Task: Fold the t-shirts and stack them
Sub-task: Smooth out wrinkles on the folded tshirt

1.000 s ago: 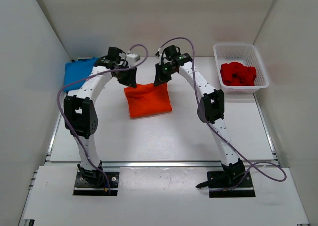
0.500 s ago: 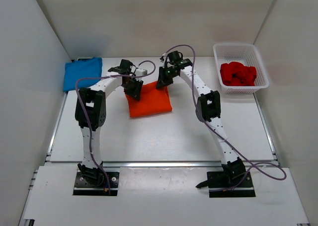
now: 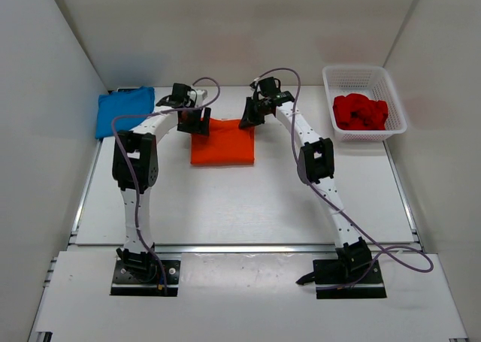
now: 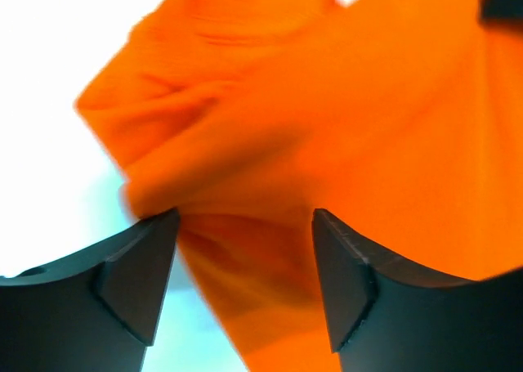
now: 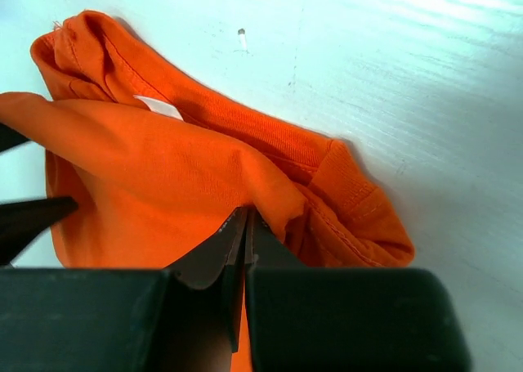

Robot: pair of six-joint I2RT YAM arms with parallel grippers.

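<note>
the orange t-shirt (image 3: 222,140) lies folded into a rough rectangle at the far middle of the desk (image 3: 240,199), with the blue t-shirt (image 3: 124,110) folded flat at the far left corner and the red t-shirt (image 3: 359,113) bunched inside the white basket (image 3: 364,75) at the far right. the left pincer (image 3: 192,121) sits at the orange shirt's far left corner with its jaws apart, though its wrist view is blurred and i cannot tell whether the cloth touches the fingertips (image 4: 135,274). the right pincer (image 5: 245,225) is closed, pinching a fold of the orange shirt near its far right corner.
</note>
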